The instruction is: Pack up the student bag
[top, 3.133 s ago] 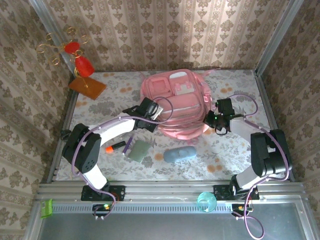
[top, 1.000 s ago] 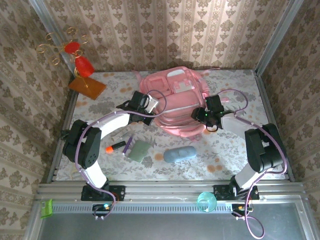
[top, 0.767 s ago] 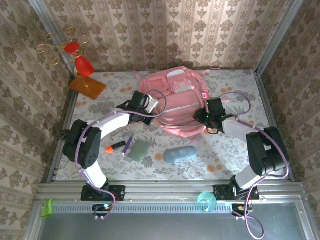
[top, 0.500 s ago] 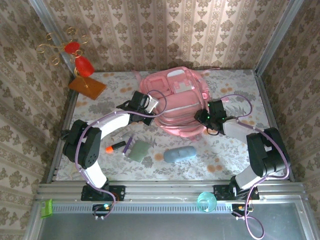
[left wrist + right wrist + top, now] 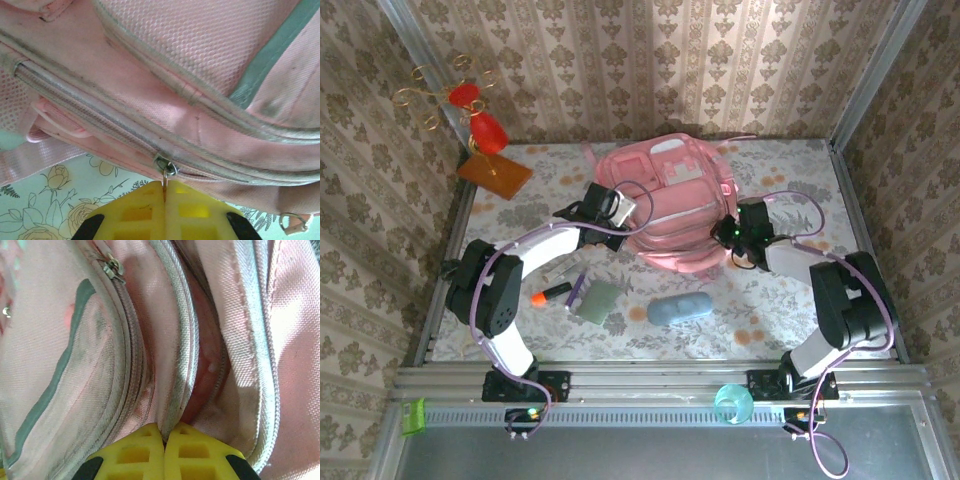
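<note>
Bag (image 5: 670, 215) lies flat, pockets up. Left gripper (image 5: 164, 192) jaws pinched together on zipper pull (image 5: 164, 175). Right gripper (image 5: 164, 434) jaws closed on bag's open zipper edge (image 5: 184, 340).

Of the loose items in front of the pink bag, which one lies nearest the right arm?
The blue oval case. The grey-green pouch and the orange-tipped marker both lie further to the left.

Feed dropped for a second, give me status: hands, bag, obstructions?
Left hand shut on a zipper pull. Right hand shut on fabric edge of a parted zip. Bag lies on the table between both arms. Blue case sits apart, nearer; nothing blocking.
</note>
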Controlling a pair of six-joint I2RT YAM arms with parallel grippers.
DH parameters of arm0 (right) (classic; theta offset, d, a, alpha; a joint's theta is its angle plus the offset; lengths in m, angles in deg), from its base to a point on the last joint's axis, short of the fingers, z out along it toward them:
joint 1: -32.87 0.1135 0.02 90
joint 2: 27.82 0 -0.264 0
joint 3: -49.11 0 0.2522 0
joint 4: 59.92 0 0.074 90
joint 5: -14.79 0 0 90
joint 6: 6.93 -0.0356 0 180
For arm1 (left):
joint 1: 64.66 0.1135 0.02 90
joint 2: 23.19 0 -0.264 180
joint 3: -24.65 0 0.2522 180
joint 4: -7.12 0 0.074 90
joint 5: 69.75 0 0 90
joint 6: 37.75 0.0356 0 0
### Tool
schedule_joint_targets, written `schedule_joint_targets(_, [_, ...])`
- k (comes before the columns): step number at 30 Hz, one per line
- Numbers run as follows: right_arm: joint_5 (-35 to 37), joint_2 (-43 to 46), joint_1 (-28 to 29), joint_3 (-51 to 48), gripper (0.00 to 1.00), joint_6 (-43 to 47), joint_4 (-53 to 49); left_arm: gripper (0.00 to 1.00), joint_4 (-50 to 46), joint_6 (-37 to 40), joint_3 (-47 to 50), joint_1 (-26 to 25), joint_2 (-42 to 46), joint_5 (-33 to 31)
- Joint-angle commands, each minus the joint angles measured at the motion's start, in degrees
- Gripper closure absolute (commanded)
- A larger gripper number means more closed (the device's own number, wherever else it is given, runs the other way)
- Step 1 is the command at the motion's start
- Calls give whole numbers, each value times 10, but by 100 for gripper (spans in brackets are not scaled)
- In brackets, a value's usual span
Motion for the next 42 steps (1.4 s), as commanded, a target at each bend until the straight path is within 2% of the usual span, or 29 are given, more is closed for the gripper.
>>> schedule_joint_targets(1, [9, 43, -32, -15, 100, 44, -51, 100, -33, 18, -3, 4, 2, -45])
schedule_joint_targets(10, [-70, 46, -87, 7, 100, 101, -91, 100, -26, 26, -26, 25, -21, -54])
schedule_joint_targets(18, [-136, 3, -123, 40, 100, 117, -93, 100, -23, 32, -60, 63, -53, -24])
schedule_joint_targets(28, [-162, -3, -130, 50, 100, 115, -88, 100, -24, 32, -88, 89, -80, 2])
schedule_joint_targets(38, [-164, 22, -130, 43, 100, 113, -89, 100, -47, -7, -123, 107, -108, -30])
schedule_joint_targets(42, [-171, 22, -129, 45, 100, 108, -84, 100, -36, -15, -121, 111, -105, -1])
